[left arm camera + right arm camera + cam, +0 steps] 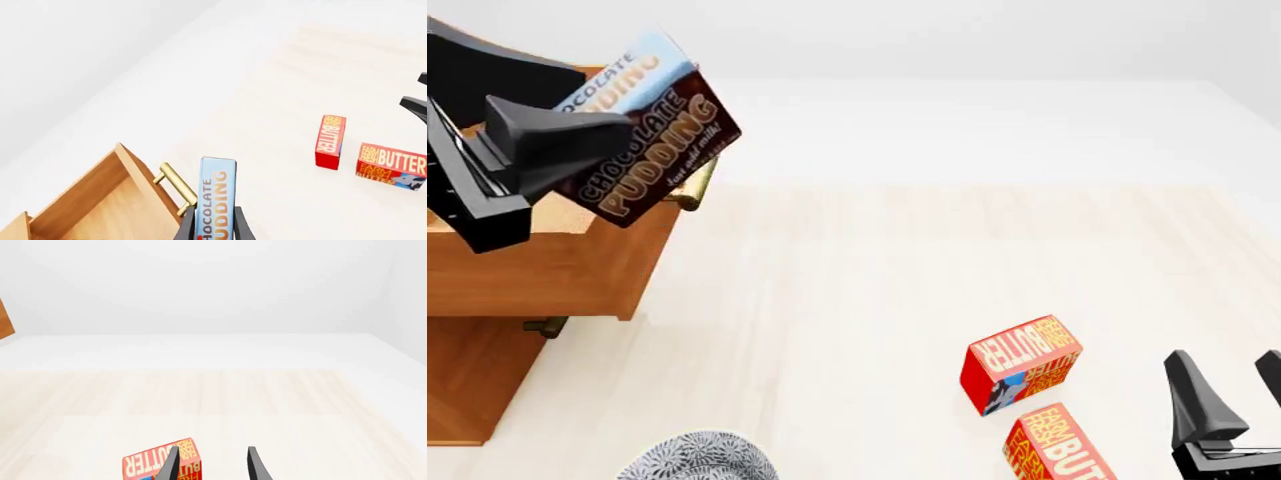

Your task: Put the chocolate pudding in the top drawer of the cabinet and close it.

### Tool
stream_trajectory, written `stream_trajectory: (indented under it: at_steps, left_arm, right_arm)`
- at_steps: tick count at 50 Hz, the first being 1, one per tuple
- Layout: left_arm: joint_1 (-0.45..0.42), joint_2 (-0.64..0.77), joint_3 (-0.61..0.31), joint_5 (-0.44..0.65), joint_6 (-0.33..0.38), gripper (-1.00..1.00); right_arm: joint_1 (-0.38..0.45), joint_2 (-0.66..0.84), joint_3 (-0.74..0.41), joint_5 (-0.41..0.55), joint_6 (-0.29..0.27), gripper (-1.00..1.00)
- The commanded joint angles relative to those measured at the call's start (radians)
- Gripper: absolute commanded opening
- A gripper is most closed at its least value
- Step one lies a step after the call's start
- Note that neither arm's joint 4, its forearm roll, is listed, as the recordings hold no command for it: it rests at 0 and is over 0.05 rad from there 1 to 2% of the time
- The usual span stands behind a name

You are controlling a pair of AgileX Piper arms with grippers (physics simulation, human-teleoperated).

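Observation:
My left gripper is shut on the chocolate pudding, a light blue and brown box held tilted in the air. It hangs above the front edge of the top drawer, which is pulled out of the cabinet. In the left wrist view the pudding stands between my gripper's fingers, just beside the drawer's brass handle and open wooden inside. My right gripper is open and empty at the near right, also in its wrist view.
Two red butter boxes lie on the table left of the right gripper; one shows in the right wrist view. A grey speckled round object sits at the near edge. A lower drawer's handle pokes out under the open drawer.

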Motion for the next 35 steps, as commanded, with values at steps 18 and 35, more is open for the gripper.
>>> stream_trajectory:
  at_steps: [18,35]
  left_arm:
    - [0.184,0.004,-0.107,0.041,0.065,-1.0]
    - [0.29,0.023,-0.115,0.052,0.064,-1.0]
  right_arm:
    - [-0.003,-0.003,0.004,-0.008,-0.004,1.0]
    - [-0.003,-0.005,0.004,-0.006,-0.004,1.0]
